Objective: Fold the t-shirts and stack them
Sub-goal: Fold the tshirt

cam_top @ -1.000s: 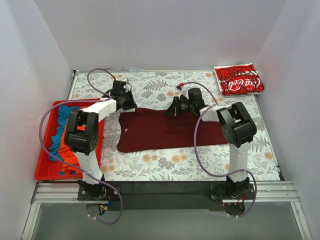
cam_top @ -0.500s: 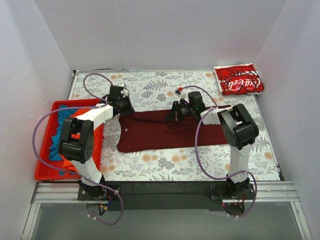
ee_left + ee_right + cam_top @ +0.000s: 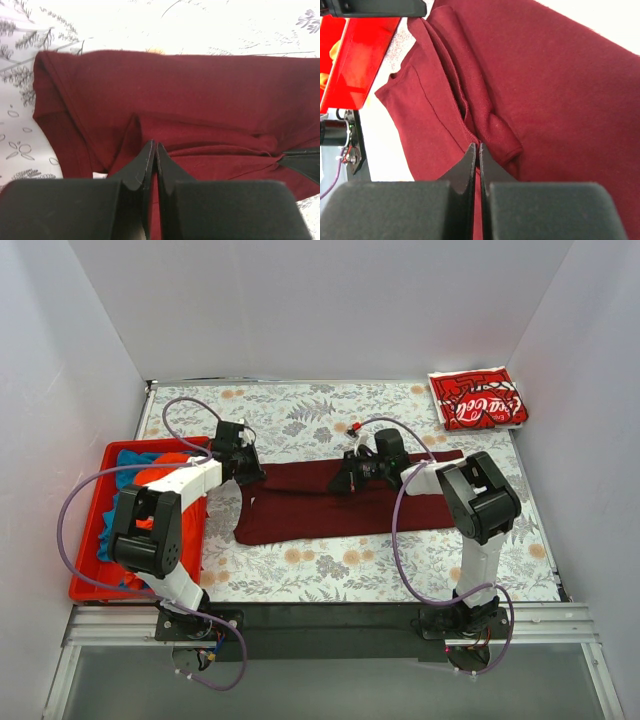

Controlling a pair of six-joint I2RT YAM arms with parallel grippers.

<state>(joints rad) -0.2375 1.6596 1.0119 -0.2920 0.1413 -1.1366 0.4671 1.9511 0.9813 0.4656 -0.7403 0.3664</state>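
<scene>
A plain dark maroon t-shirt (image 3: pixel 310 515) lies spread across the middle of the table. My left gripper (image 3: pixel 250 472) is at its far left edge, shut on a fold of the maroon cloth (image 3: pixel 200 90); the fingertips (image 3: pixel 150 152) pinch a raised ridge. My right gripper (image 3: pixel 346 480) is in from the far edge near the middle, shut on a bunched fold of the same shirt (image 3: pixel 560 75). A folded red t-shirt with white Coca-Cola print (image 3: pixel 478 398) lies at the far right corner. Orange (image 3: pixel 152 476) and blue (image 3: pixel 126 462) t-shirts lie in a bin.
A red plastic bin (image 3: pixel 85 590) stands at the table's left edge and holds the orange and blue shirts. White walls close in the table on three sides. Purple cables loop from both arms. The tablecloth (image 3: pixel 380 570) has a floral print.
Both grippers have moved toward the near edge, drawing the maroon shirt's far edge over onto itself. The shirt still looks about as wide front to back. The left arm has swung closer to the bin.
</scene>
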